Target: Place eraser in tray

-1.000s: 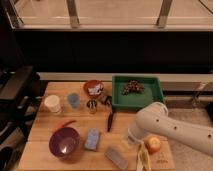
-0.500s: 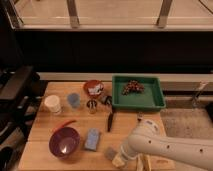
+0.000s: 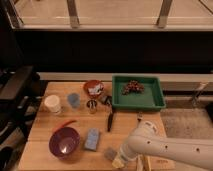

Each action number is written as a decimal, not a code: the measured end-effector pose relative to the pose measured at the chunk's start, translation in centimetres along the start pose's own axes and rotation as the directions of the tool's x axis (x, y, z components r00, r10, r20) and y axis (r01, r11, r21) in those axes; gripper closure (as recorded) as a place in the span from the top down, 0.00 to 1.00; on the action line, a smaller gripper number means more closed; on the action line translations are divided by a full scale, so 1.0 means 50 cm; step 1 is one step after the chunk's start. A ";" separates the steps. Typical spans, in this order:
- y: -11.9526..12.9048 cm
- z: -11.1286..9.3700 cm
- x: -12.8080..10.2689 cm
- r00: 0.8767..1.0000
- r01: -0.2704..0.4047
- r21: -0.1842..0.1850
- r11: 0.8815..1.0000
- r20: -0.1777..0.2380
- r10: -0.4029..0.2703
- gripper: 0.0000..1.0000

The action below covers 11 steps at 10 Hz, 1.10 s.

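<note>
The green tray stands at the back right of the wooden table and holds a brown clump. A small flat greyish block, which I take for the eraser, lies near the table's front edge. My white arm reaches in from the lower right. Its end, the gripper, is low over the right part of the block. The arm's bulk hides most of the gripper.
A light-blue sponge block and a purple bowl lie left of the eraser. A slim black tool lies mid-table. A red bowl, a blue cup, a white cup and a small metal cup stand at the back left.
My arm has swung from the front right towards the left and lowered. Its end is now over the greyish block and covers the things at the front right.
</note>
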 end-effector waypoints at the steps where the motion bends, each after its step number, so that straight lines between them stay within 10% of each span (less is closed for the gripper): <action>1: 0.000 0.007 0.001 1.000 -0.001 -0.003 1.000 -0.006 0.001 0.50; 3: 0.000 0.019 0.000 1.000 -0.001 -0.012 1.000 -0.011 0.000 0.55; 6: -0.005 0.015 -0.004 1.000 -0.007 -0.013 1.000 -0.005 0.007 0.34; 11: -0.085 -0.108 -0.036 0.998 -0.065 0.036 0.997 0.025 0.064 0.00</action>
